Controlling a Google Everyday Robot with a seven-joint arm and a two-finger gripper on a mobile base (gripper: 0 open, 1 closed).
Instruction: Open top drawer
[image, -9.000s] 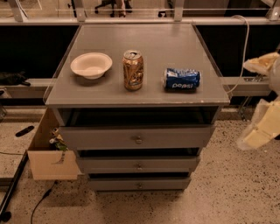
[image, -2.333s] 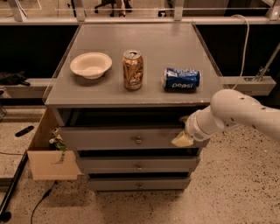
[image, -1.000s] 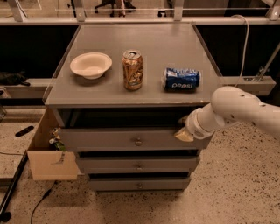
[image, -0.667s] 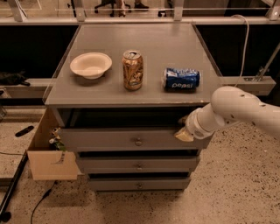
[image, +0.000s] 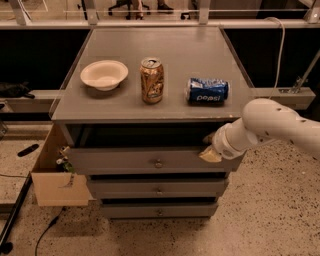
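Observation:
The top drawer (image: 125, 161) is the widest grey front, right under the grey tabletop (image: 155, 45), with a small round metal knob (image: 158, 163) at its centre. It stands out a little from the cabinet, with a dark gap above its upper edge. My gripper (image: 210, 148) comes in from the right on a white arm (image: 270, 125). It sits at the right end of the drawer's upper edge, in the gap under the tabletop, well to the right of the knob. Its tip is partly hidden in the shadow.
On the tabletop stand a white bowl (image: 104, 75), an upright gold can (image: 152, 80) and a blue Pepsi can (image: 208, 90) on its side. Two narrower drawers (image: 158, 190) sit below. A cardboard box (image: 52, 175) stands at the cabinet's left side. Cables lie on the floor at left.
Nine seconds ago the arm was off to the right; it has since swung in to the top drawer's right end. Over the last second nothing has visibly moved.

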